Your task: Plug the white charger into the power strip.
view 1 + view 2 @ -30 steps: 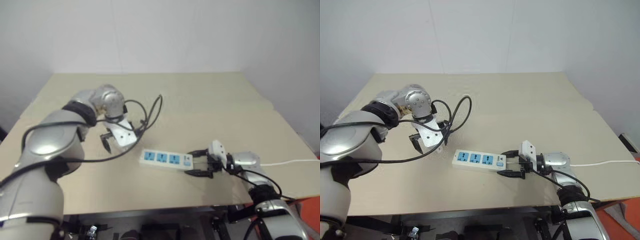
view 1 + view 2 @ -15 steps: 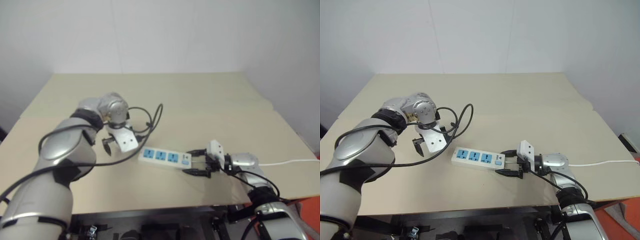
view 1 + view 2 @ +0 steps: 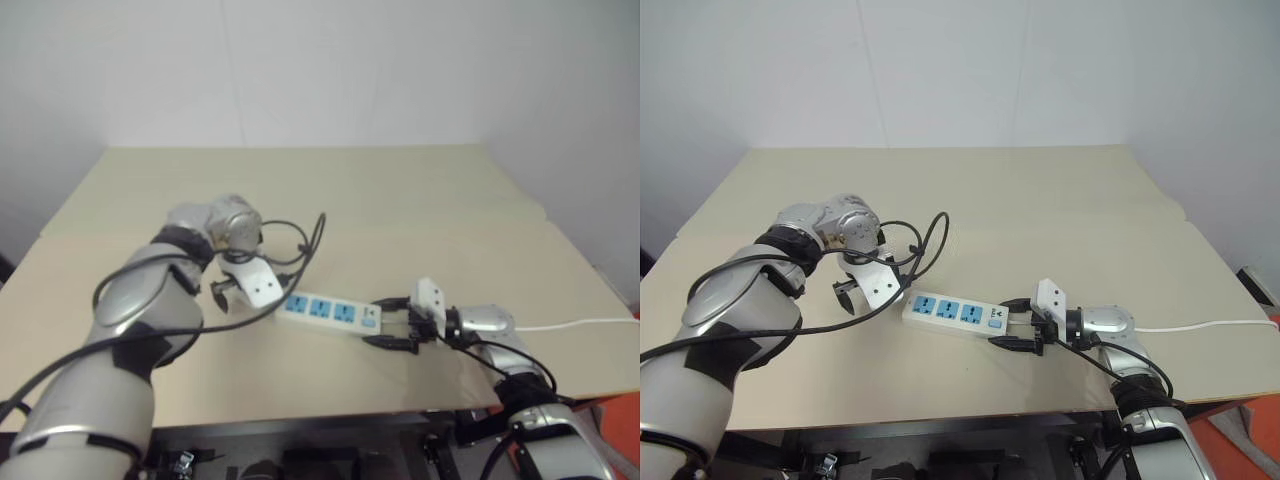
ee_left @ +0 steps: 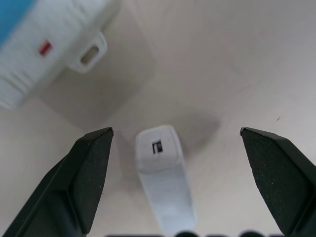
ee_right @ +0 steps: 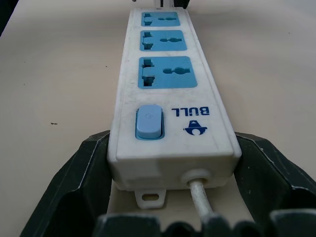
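Left eye view takes in a beige table (image 3: 400, 200) set against a white wall, and farthest left on it is the left gripper (image 3: 232, 290), pointing down at the tabletop just beside the near-left end of the power strip (image 3: 330, 312). Its two black fingers (image 4: 91, 168) stand spread wide with nothing between them touching either one, so it is released. In the left wrist view the white charger (image 4: 164, 173) lies flat on the table in the gap between those fingers, clear of both, with a small dark mark on its end face; a corner of the strip with its mounting tab and a red mark sits close beyond it, apart from the charger. A black cable (image 3: 300, 235) loops from the left wrist over the table behind the strip. Moving right, the power strip lies flat near the middle of the table, running at a slight slant, its three blue socket faces in a row and none of them occupied. In the right wrist view a blue switch (image 5: 149, 121) and a printed logo sit on the strip's near end, after the third socket. At that end the right gripper (image 3: 1023, 322) lies nearly level, pointing leftward, its black fingers (image 5: 84, 177) pressed against the two long sides of the strip, grasping it at the switch end. The thin white cord (image 3: 1210, 325) leaves the strip's end between those fingers and trails off to the right across the table edge.
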